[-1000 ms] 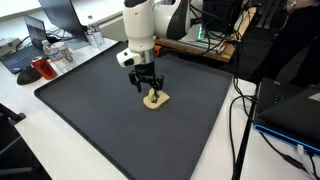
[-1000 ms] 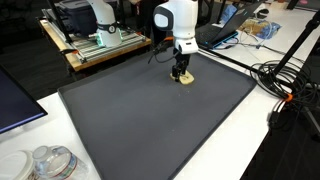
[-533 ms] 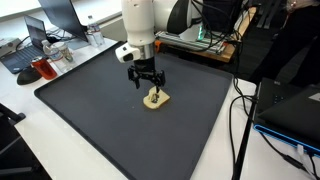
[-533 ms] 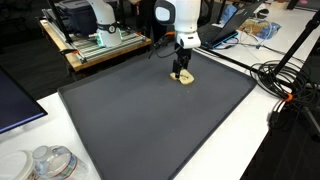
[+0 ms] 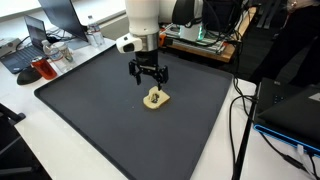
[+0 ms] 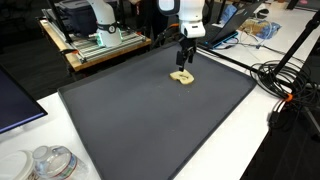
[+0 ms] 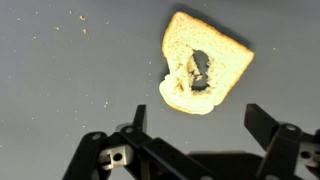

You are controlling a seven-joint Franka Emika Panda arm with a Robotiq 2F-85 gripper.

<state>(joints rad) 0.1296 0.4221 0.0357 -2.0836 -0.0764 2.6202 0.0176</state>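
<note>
Hovering with fingers [image 7: 262, 121] spread wide and empty above the bread slice [image 7: 226, 60] lying flat on the bench's dark mat [image 5: 100, 112], seemingly poised between grasps, any fresh grasp calling for a straight descent astride the slice.

hand [image 7: 194, 112]: base cut off below | dark spot [image 7: 200, 72] on bread [image 7: 225, 55]: torn hole, mat showing through
</note>
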